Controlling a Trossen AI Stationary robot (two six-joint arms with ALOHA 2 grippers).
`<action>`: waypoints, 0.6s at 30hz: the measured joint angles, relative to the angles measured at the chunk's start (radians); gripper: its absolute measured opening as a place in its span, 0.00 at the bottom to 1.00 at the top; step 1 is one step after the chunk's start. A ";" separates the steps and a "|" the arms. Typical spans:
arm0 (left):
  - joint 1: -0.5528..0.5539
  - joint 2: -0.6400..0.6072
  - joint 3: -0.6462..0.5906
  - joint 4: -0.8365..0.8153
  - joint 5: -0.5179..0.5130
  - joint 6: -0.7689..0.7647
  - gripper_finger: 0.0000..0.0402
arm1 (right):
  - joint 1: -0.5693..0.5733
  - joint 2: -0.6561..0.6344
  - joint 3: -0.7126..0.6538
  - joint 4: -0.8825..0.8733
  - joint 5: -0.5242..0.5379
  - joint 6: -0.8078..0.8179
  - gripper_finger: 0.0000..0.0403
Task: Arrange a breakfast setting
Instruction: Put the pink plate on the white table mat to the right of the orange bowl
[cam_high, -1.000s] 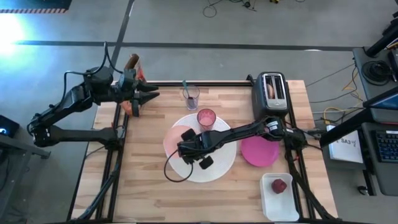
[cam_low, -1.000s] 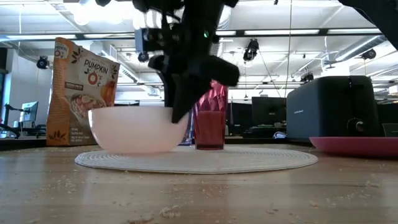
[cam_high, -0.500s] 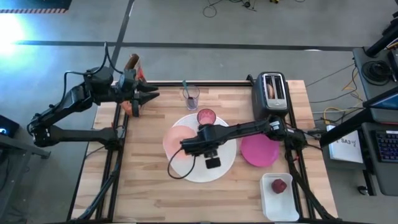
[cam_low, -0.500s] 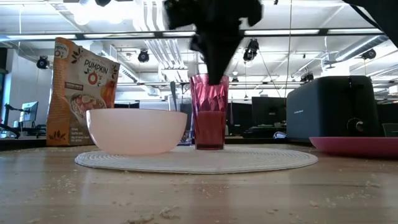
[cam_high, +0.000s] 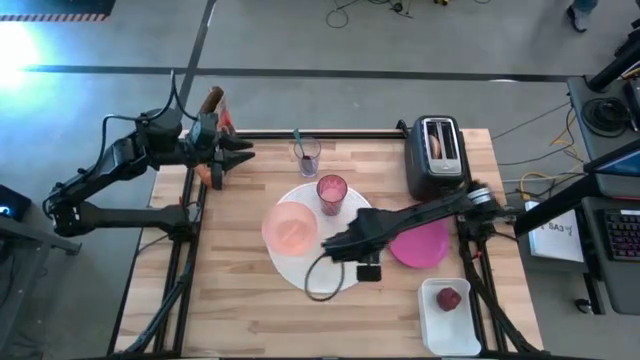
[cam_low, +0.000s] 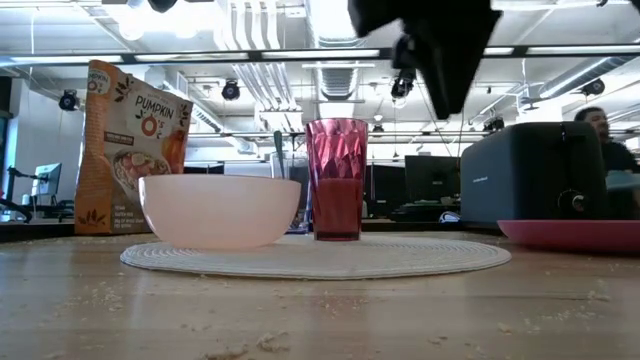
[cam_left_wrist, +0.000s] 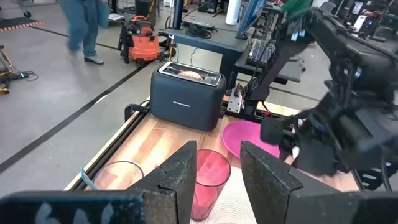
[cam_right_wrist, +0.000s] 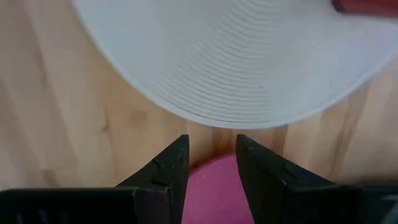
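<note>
Status: the peach cereal bowl (cam_high: 291, 229) and pink translucent cup (cam_high: 331, 190) both sit on the big round white placemat (cam_high: 300, 272), bowl on its left part, cup at the far edge. The magenta plate (cam_high: 425, 245) lies off the mat, just beside its right edge. The bagel (cam_high: 436, 144) is in a slot of the black toaster (cam_high: 437, 172). The small red fruit (cam_high: 449, 298) rests in a white tray (cam_high: 432, 330) at the near right corner. The teal-handled spoon (cam_high: 297, 137) stands in a clear glass (cam_high: 307, 156) behind the mat.

Right gripper (cam_right_wrist: 211, 158): empty, fingers a narrow gap apart, raised over the seam between mat and plate. Left gripper (cam_left_wrist: 219, 158): empty, fingers apart, parked off the table's far left corner near the cereal bag (cam_low: 128, 140).

Risks to watch, judged from this layout:

1. Plate pickup. The plate is flat and low; w/ fingers this close together you can skid off the rim or shove the plate into the toaster. Widen the gap before descent.
2. Cable. A black cable loop (cam_high: 320, 283) hangs from the right arm and looks to lie on the mat. Any sweep may drag it into the bowl or cup. The cup is tall, so it tips first.
3. Mat crowding. Bowl and cup occupy the mat; sliding the plate in may push both.
4. Mat creep. The mat can bunch under a sideways push.
</note>
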 joint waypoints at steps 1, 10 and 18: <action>0.000 -0.001 0.000 0.000 0.000 0.001 0.27 | 0.003 -0.043 -0.066 0.041 -0.001 0.039 0.31; 0.000 0.009 0.000 0.000 0.000 0.003 0.27 | 0.007 -0.350 -0.577 0.310 -0.001 0.604 0.29; 0.000 0.037 0.000 0.004 0.000 0.004 0.27 | 0.003 -0.427 -0.759 0.397 -0.002 0.846 0.26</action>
